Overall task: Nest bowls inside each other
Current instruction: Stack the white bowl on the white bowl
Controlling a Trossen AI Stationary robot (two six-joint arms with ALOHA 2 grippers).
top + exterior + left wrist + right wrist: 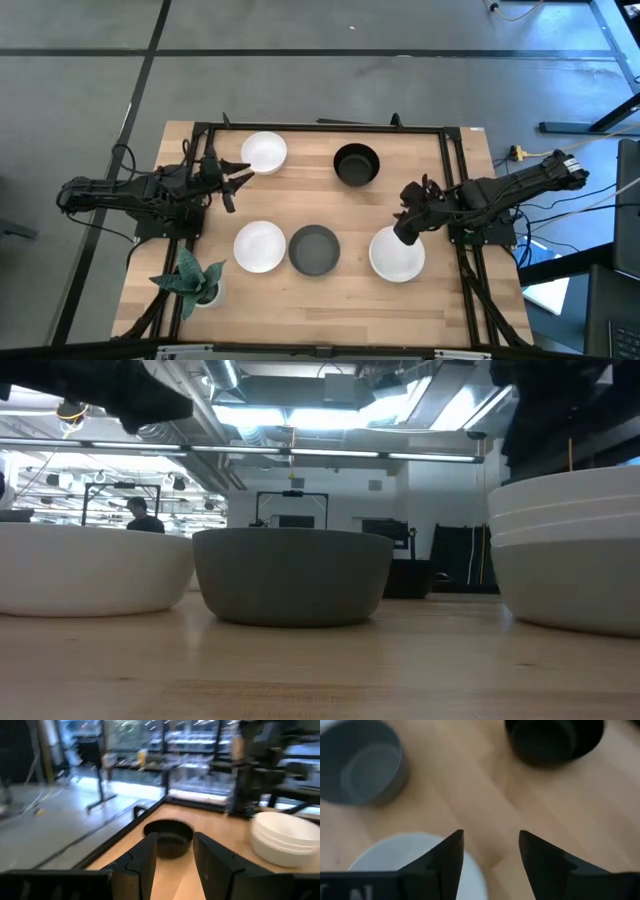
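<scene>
No readable writing is showing on any bowl or on the bench (330, 290); only partial pale letters are showing on the right wrist housing, too cropped to read. At the near left corner the potted plant (196, 281) is sitting close to the bench edge. The left end effector (243, 174) is hovering at the far left with its fingers spread and nothing between them, tips just beside a white bowl (263, 152) near the far edge. Nearer the front, a second white bowl (259, 246) is sitting just beside the dark grey bowl (314, 250), rims almost touching. The glossy black bowl (356, 164) is sitting alone toward the far edge, with bare wood lying open between it and the grey one. The right end effector (404, 234) is hanging over the far rim of the white stack (397, 256), fingers parted and gripping nothing; in the low view that stack (566, 550) is showing layered rims. Open wood is running along the front edge.
</scene>
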